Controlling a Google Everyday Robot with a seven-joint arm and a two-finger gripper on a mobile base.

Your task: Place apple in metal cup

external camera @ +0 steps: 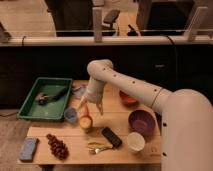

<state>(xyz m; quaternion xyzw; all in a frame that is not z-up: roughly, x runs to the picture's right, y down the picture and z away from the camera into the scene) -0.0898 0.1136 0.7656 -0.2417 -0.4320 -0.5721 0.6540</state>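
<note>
The apple (86, 121) is a small yellow-orange round fruit on the wooden table (75, 155), just right of the pale blue-grey small cup (70, 115). It seems to sit in the short dark metal cup (86, 128), of which only a thin lower edge shows. My gripper (89, 107) hangs well above the table, just right of and behind the apple, pointing down at a tilt. Its fingers are spread apart and hold nothing. The arm reaches in from the right.
A green tray (30, 112) with dark items stands at the left. Dark red grapes (57, 146) and a blue sponge (28, 148) lie front left. A black bar (111, 137), a white cup (135, 141), a purple bowl (141, 122) and an orange bowl (128, 99) are on the right.
</note>
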